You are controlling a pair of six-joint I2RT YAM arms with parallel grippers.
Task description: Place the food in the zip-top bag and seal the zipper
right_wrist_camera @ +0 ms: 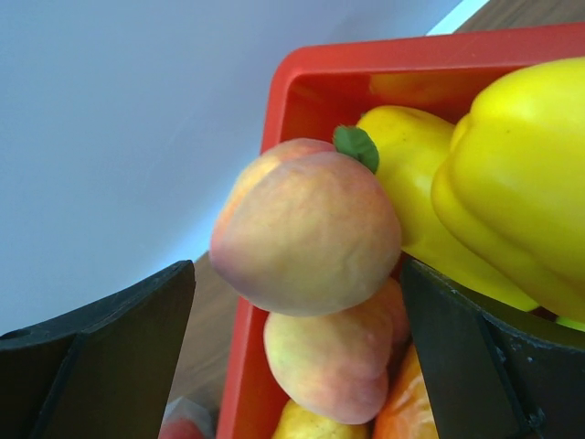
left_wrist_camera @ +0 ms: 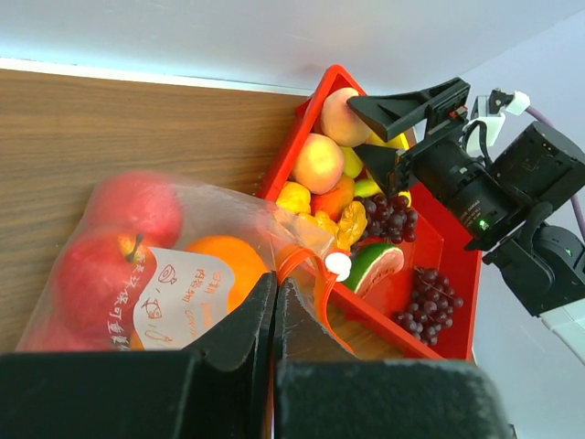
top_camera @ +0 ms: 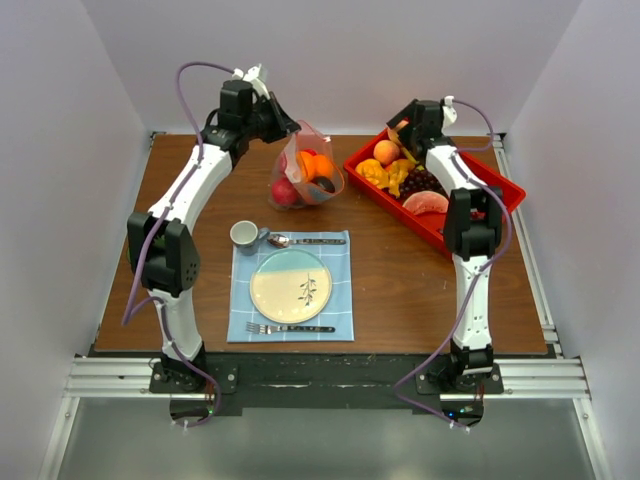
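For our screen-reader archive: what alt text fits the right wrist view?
A peach, framed between the fingers of the open right gripper, lies in the corner of a red tray. A second peach sits below it, yellow pieces to its right.

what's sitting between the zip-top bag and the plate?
Top view: a spoon lies crosswise between the zip-top bag and the plate, on the blue placemat, with a small cup at its left end.
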